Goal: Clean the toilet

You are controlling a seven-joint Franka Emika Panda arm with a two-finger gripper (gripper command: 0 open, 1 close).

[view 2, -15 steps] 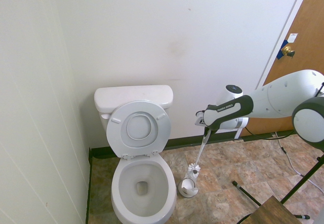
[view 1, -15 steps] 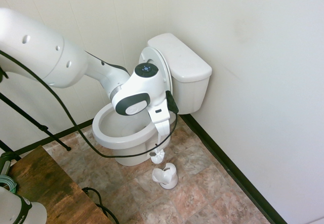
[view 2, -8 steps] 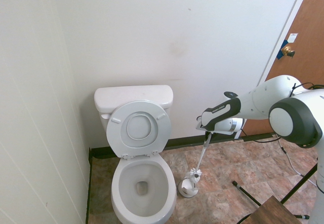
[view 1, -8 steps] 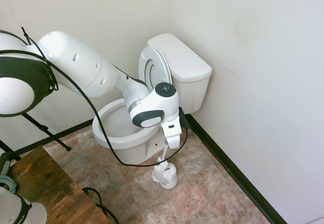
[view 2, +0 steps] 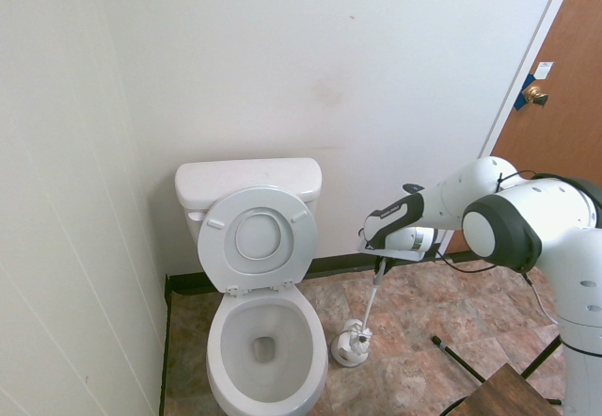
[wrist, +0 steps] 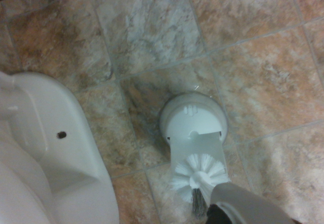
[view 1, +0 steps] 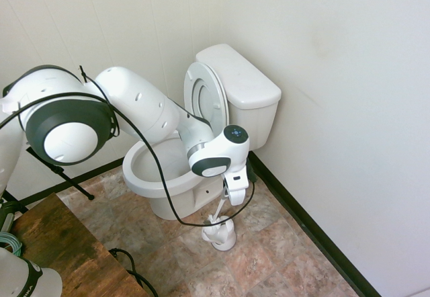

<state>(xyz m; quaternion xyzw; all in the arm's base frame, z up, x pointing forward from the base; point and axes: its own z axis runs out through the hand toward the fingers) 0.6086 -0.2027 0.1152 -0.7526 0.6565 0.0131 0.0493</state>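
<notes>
Jaws shut on the top of the toilet brush (view 2: 373, 289) handle — gripper (view 2: 380, 258) pointing straight down, brush hanging below the jaws with its bristle head just at the mouth of the brush holder (view 1: 220, 233) on the floor (wrist: 253, 46). From the wrist view, bristles sit beside the holder's opening, not yet fully seated.

Toilet (view 2: 263, 336) stands off to the side of the jaws, close beside the holder — lid raised against the tank, bowl open.

Handling, as a judgement: toilet itself heavy, rigid ceramic, fixed to the floor; not a thing to grip or shift, only to be scrubbed. Glazed surface likely slick, so bristles should slide easily; hard knocks against the rim best avoided. Brush looks light and stiff along the thin handle, soft only at the bristles. Grip high on the handle gives reach into the bowl but leaves a long lever below the jaws, prone to swing or twist. Holder small, light, probably easy to tip.
</notes>
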